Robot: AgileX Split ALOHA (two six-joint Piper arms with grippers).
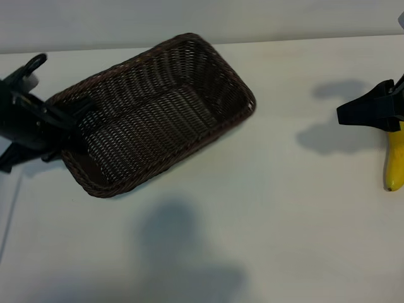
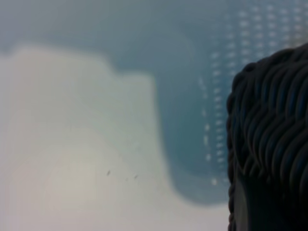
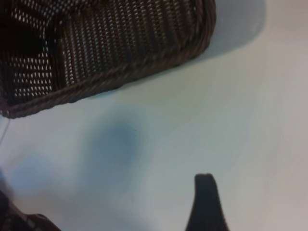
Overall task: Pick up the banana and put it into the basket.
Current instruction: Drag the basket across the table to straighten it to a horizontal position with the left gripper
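Note:
The dark brown wicker basket (image 1: 158, 107) lies slantwise at the left middle of the table. My left gripper (image 1: 72, 120) is at its left end, shut on the braided rim (image 2: 269, 139), one finger inside and one outside. The yellow banana (image 1: 394, 165) lies at the far right edge; only its lower half shows, the rest is hidden under my right gripper (image 1: 344, 115). That gripper hangs over the banana's upper end, pointing toward the basket. Its fingers stand open with only bare table between them (image 3: 108, 207); one dark fingertip (image 3: 204, 192) shows. The basket's near side (image 3: 120, 72) shows in the right wrist view.
The white table (image 1: 278, 208) stretches between the basket and the banana, crossed by soft arm shadows. The table's back edge meets a pale wall (image 1: 284, 19) just behind the basket.

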